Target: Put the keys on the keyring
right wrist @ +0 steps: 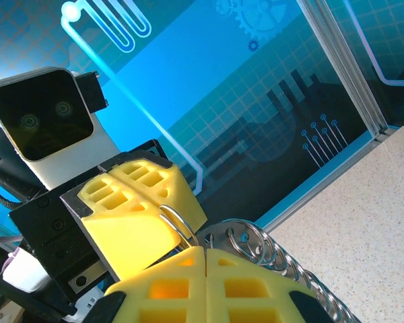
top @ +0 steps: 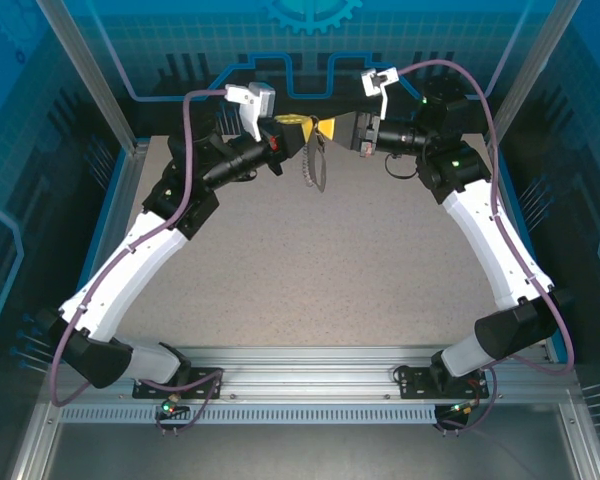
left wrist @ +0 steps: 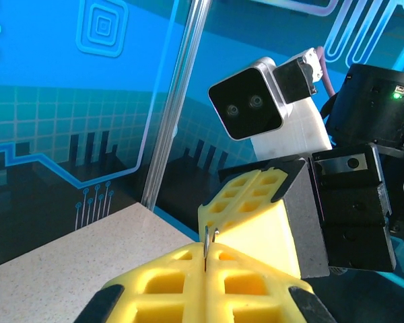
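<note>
Both grippers meet nose to nose, raised above the far middle of the table (top: 320, 270). My left gripper (top: 298, 122) (left wrist: 209, 254) is shut on a thin silvery wire ring (left wrist: 211, 237) of the keyring. From the pinch the keyring (top: 313, 168) hangs down as a dark loop with a silvery chain. My right gripper (top: 328, 128) (right wrist: 205, 250) is shut too, its seam meeting the same wire ring (right wrist: 178, 221). Just behind it sit a flat metal piece with holes (right wrist: 237, 234) and a row of linked rings (right wrist: 286, 254). The keys are hidden.
Blue enclosure walls and aluminium posts (top: 105, 85) stand close behind and beside the grippers. The speckled tabletop (right wrist: 377, 202) stretches toward the arm bases and the rail (top: 310, 365) at the near edge. The other arm's wrist camera (left wrist: 252, 108) faces each view.
</note>
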Motion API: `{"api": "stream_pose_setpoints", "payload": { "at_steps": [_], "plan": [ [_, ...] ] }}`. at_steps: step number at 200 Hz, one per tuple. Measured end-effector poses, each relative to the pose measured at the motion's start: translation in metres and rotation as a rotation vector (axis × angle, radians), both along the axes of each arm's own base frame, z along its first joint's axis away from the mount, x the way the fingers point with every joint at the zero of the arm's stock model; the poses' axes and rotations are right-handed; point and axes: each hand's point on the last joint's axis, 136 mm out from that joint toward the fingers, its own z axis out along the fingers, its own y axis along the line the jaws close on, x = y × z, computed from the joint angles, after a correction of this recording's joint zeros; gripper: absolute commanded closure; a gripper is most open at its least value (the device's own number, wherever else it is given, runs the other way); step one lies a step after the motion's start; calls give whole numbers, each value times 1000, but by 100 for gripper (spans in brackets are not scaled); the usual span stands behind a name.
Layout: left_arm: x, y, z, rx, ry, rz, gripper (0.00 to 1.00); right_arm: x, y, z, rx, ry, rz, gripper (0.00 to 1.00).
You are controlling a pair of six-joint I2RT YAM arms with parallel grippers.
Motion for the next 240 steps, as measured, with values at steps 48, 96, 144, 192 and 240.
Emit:
{"api": "stream_pose_setpoints", "payload": {
  "at_steps": [48, 96, 144, 192, 240],
  "plan": [
    [-1, 0, 27, -108, -50, -13, 100, 19, -25, -20, -3, 96, -72, 54],
    [-2, 0, 41, -179, -62, -32, 100, 34, -60, -20, 34, 149, -178, 49],
    [4, -4, 35, -238, -10, -56, 100, 33, -65, 1, 64, 116, -217, 46],
    [13, -3, 25, -295, 59, -107, 100, 45, -65, 30, 141, 69, -230, 49],
    [18, 9, 35, -367, 79, -144, 100, 43, -49, 36, 173, 45, -157, 47]
  ]
}}
